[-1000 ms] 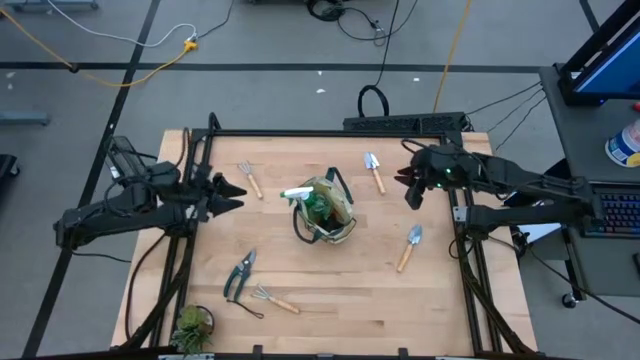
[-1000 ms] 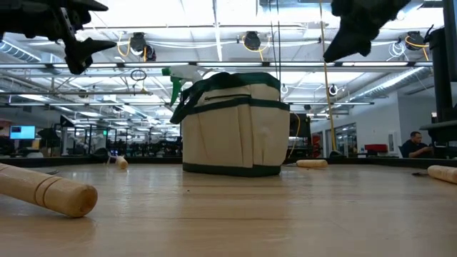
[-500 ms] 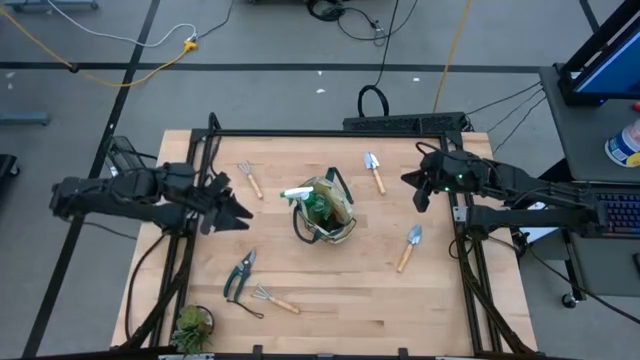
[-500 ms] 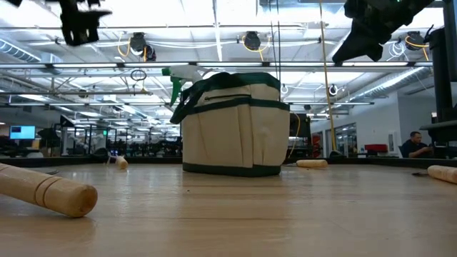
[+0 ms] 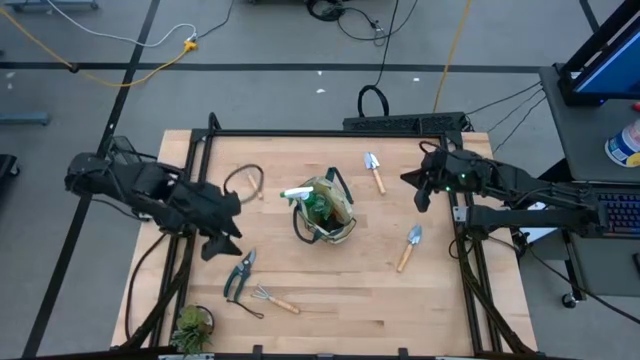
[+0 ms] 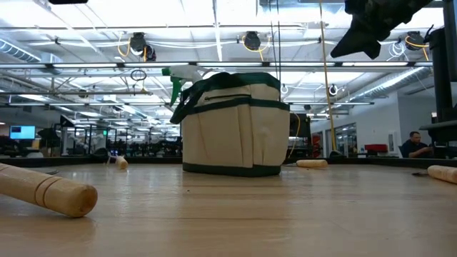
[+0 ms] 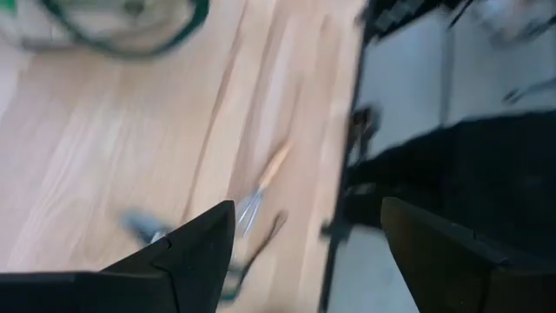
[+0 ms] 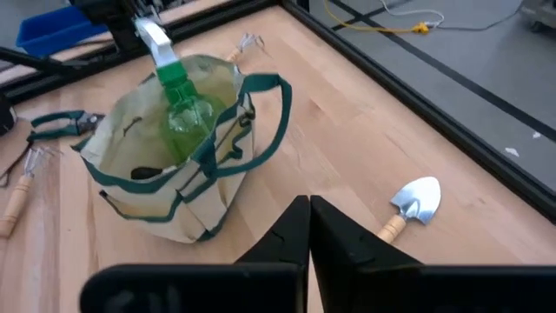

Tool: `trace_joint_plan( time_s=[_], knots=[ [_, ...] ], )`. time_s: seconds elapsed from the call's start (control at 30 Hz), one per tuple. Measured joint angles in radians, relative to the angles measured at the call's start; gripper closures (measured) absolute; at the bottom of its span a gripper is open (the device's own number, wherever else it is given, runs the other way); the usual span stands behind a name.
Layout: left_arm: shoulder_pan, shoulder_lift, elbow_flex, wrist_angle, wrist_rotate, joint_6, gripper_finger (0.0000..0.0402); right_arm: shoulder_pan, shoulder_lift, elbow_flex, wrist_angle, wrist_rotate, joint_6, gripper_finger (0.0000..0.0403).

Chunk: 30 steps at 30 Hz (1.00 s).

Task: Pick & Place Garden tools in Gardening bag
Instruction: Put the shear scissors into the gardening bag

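Dark right gripper (image 8: 309, 228) hangs closed and empty beside the gardening bag (image 8: 165, 165).

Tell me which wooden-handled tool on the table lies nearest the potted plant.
The fork rake, beside the green-handled pruners. It lies close to the potted plant; the two trowels lie on the bag's other side.

We are viewing an open-plan robotics lab: ceiling trusses (image 6: 214, 66), floor cables (image 5: 110, 60), distant workstations with a seated person (image 6: 413, 145).
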Motion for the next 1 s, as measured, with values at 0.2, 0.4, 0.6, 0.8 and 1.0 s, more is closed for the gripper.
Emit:
trace_joint_plan(
  time_s=[0.2,0.4,0.6,0.8,1.0],
  knots=[
    [-0.050,0.104,0.022,-0.140,0.052,0.002,0.0105,0.000,0.000,0.000,0.034,0.000,-0.003,0.0401],
    [-0.097,0.200,0.022,-0.273,0.056,-0.034,0.0105,0.000,0.000,0.000,0.033,0.000,-0.002,0.0402],
    [-0.140,0.283,0.021,-0.299,0.038,-0.087,0.0105,0.000,0.000,0.000,0.032,0.000,-0.003,0.0402],
    [-0.210,0.366,0.020,-0.299,-0.015,-0.140,0.0105,0.000,0.000,0.000,0.032,-0.001,-0.003,0.0401],
    [-0.262,0.404,-0.001,-0.289,-0.029,-0.299,0.0105,0.000,0.000,0.000,0.032,-0.001,-0.008,0.0402]
  ],
)
